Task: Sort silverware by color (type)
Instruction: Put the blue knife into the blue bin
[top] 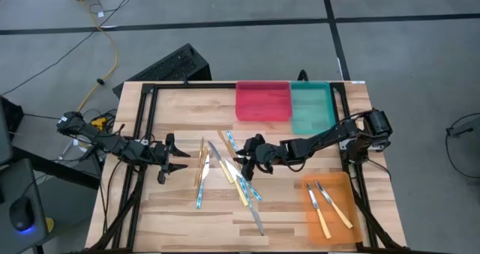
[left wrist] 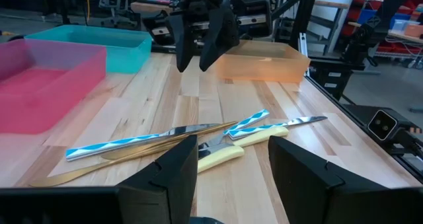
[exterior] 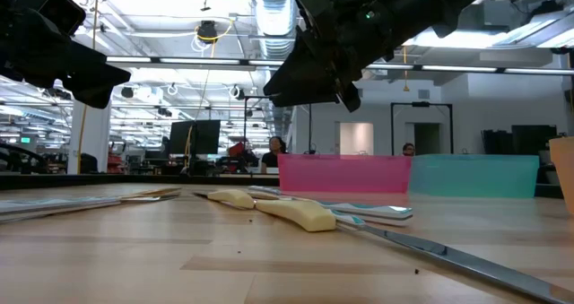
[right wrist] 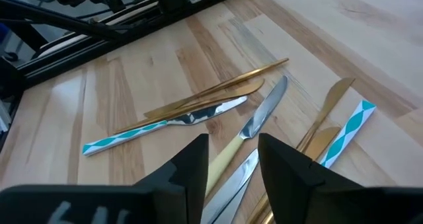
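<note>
Yellow-handled knife (right wrist: 232, 150) lies right under the right claw (right wrist: 231, 159), whose fingers stand parted and empty above the heap of cutlery (top: 225, 171) at the table's centre. I would drop straight down astride that handle, clear of the gold pieces (right wrist: 218, 95) at its eleven o'clock, and pinch only once both fingers touch the wood. Two matching knives (top: 328, 205) already sit in the orange tray (top: 360, 224), at four o'clock from the heap. Farther off, at nine o'clock, the left claw (top: 174, 164) waits released.
</note>
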Tool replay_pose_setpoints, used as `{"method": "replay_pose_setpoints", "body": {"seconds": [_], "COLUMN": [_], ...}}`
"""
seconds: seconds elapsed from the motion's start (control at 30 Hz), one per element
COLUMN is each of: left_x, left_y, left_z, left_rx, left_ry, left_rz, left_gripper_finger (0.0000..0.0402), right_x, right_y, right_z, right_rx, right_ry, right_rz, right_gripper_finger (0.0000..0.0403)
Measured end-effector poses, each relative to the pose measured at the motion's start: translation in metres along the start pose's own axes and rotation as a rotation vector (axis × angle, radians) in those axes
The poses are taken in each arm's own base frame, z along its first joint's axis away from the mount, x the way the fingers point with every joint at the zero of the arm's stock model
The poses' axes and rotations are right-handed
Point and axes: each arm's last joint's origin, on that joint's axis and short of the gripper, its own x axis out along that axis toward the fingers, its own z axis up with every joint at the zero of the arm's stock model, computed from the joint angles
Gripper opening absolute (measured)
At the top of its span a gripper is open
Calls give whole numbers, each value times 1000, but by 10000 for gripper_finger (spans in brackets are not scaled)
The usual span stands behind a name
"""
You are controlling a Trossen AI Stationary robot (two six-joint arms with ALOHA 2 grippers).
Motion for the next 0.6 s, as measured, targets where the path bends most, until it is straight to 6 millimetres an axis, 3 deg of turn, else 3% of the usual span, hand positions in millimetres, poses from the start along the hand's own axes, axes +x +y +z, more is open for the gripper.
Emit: {"method": "replay_pose_setpoints", "body": {"seconds": [0.6], "left_x": [0], "left_y": [0], "left_z": [0], "left_rx": [0], "left_ry": [0], "left_rz": [0], "left_gripper_finger": [169], "right_x": [-2], "right_y": [6], "right_z": [-2], "right_rx": [20], "right_ry": [-6], "right_rz": [21], "right_gripper_finger": [176]}}
